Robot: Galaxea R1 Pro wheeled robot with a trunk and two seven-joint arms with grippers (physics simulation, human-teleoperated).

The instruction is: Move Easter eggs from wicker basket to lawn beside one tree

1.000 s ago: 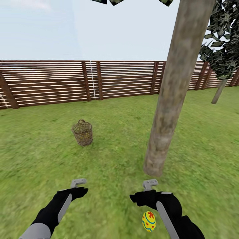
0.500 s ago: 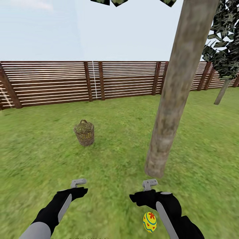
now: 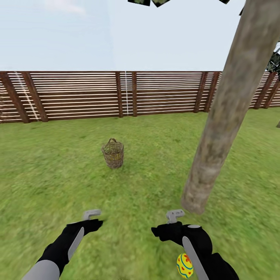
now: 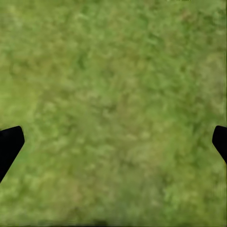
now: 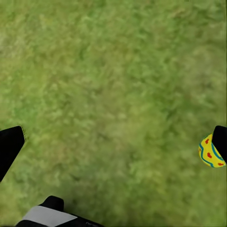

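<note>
Both pincers hang low over the lawn, fingers spread wide and empty: the left gripper over bare grass, the right gripper with one egg lying on the grass just beside its arm, near the foot of the tree; over the last second the whole view has swung, so basket and trunk sit further right in the head view; that is the camera turning, probably toward the basket for the next egg; the basket stands well apart, its contents too small to tell; fence beyond; open grass lies between, the trunk off to the right.
</note>
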